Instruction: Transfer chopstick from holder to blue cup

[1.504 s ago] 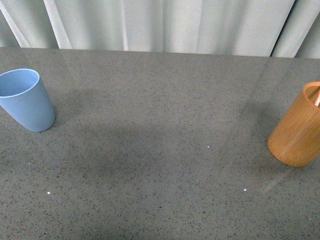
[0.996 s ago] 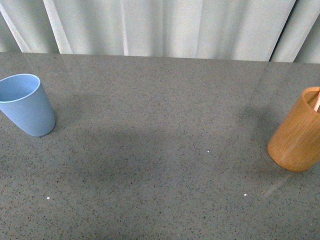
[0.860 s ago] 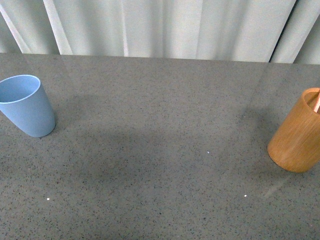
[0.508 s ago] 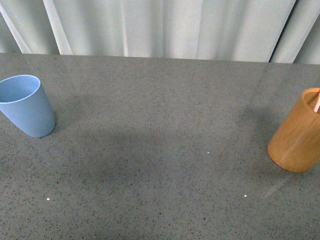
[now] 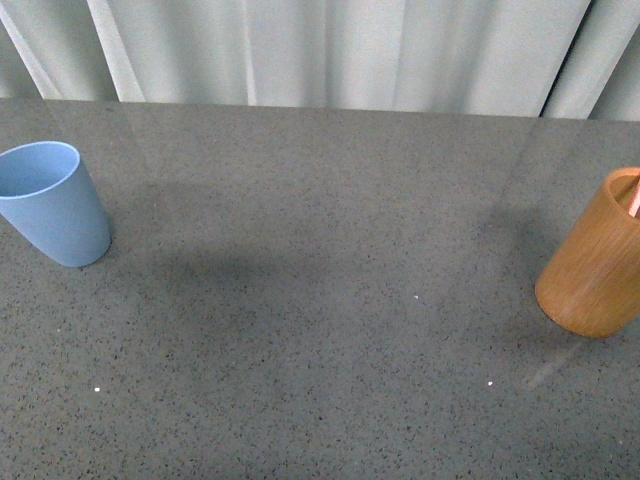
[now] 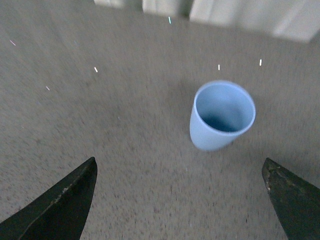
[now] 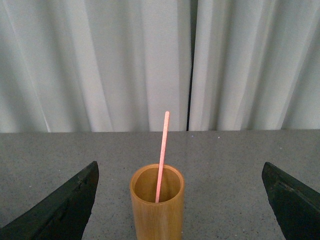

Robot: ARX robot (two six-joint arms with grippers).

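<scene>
The right gripper is opened wide and holds nothing. The bamboo holder stands upright just ahead of it on the grey table. The pink chopstick is inside the holder, a little tilted, and its top rises above the rim. Well apart from the holder, on the opposite side of the table, the left gripper is also opened wide and free, facing the blue cup. Behind the holder, past the table's far edge, hangs a pale curtain.
</scene>
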